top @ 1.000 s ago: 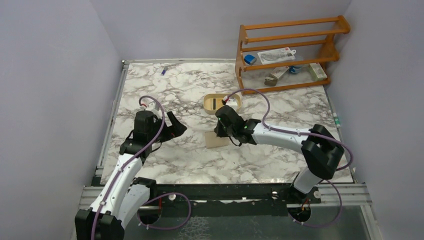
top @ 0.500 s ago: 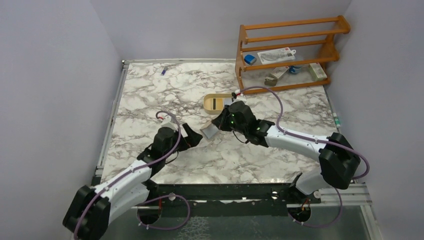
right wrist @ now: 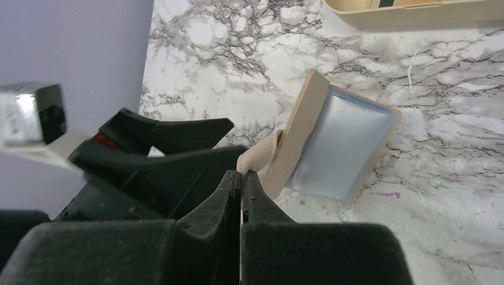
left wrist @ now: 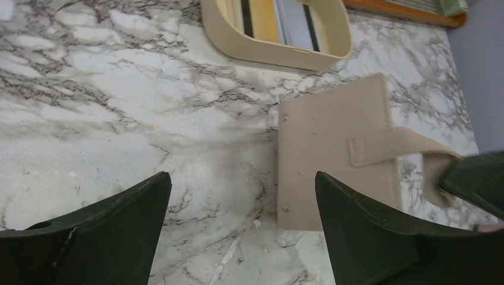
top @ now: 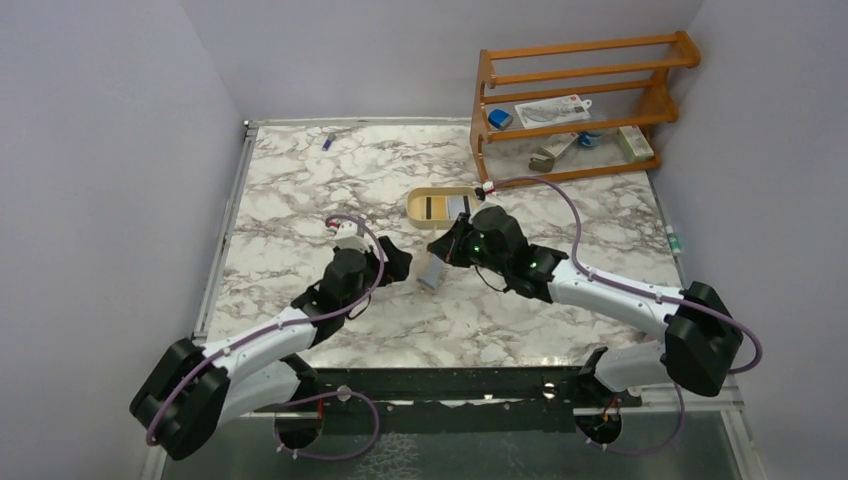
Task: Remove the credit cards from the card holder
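Note:
The tan card holder (top: 432, 272) is tilted up off the marble, held by its snap tab. My right gripper (right wrist: 243, 176) is shut on that tab (right wrist: 261, 155); it also shows in the top view (top: 447, 250). The holder's inner side faces the right wrist camera and shows a pale blue card (right wrist: 342, 145) still in it. My left gripper (left wrist: 242, 178) is open and empty, just left of the holder (left wrist: 333, 160), its right finger (left wrist: 350, 219) over the holder's lower corner. In the top view the left gripper (top: 398, 262) sits close to the holder's left edge.
An oval tan tray (top: 415, 210) with dark and yellow strips inside stands just behind the holder, also in the left wrist view (left wrist: 226, 35). A wooden rack (top: 570, 100) with small items stands at the back right. A small blue item (top: 327, 142) lies at the back left.
The holder lay flat a second ago; my right gripper has raised it by its tab so it tilts. My left arm has reached forward and right, up to the holder.

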`<state>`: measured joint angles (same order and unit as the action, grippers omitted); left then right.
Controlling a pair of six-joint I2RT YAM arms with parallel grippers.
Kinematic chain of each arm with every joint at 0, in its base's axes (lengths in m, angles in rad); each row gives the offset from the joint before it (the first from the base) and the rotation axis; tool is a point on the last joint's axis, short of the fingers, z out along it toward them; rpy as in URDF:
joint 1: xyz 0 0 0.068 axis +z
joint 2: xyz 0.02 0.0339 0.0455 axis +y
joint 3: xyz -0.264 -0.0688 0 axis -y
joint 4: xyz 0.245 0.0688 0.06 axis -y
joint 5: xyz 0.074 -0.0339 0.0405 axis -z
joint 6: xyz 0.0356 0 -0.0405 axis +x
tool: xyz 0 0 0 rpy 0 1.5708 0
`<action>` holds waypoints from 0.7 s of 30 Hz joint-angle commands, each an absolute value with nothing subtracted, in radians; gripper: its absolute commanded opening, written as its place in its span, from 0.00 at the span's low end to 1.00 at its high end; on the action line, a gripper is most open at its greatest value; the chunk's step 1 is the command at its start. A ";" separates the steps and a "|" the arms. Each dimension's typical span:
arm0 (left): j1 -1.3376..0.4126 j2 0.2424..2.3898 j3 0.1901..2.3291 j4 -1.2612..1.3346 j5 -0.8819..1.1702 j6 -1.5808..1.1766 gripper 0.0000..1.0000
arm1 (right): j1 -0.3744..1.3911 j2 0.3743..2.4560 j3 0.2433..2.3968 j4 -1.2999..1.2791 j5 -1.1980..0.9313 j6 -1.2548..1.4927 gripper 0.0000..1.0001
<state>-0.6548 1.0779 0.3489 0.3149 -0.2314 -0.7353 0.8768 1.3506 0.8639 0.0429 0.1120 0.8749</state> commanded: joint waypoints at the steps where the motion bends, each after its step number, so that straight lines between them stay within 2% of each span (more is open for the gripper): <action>1: -0.743 0.911 0.287 0.412 -0.254 -0.487 0.92 | 0.869 1.353 0.885 0.003 0.136 0.870 0.01; 3: -0.795 0.830 0.240 0.436 -0.250 -0.431 0.99 | 0.865 1.372 0.897 0.003 0.135 0.867 0.01; 9: -0.852 0.793 0.183 0.514 -0.151 -0.318 0.99 | 0.861 1.447 0.961 -0.028 0.113 0.851 0.01; 15: -0.929 0.924 0.211 0.534 -0.266 -0.208 0.99 | 0.861 1.482 0.996 -0.032 0.081 0.843 0.01; 21: -0.973 1.107 0.221 0.675 -0.435 -0.151 0.99 | 0.861 1.481 1.005 -0.032 0.064 0.843 0.01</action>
<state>-0.9558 1.0367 0.2028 0.5484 -0.2802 -0.2226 0.8680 1.4776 0.9684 -0.0246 0.0975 0.8551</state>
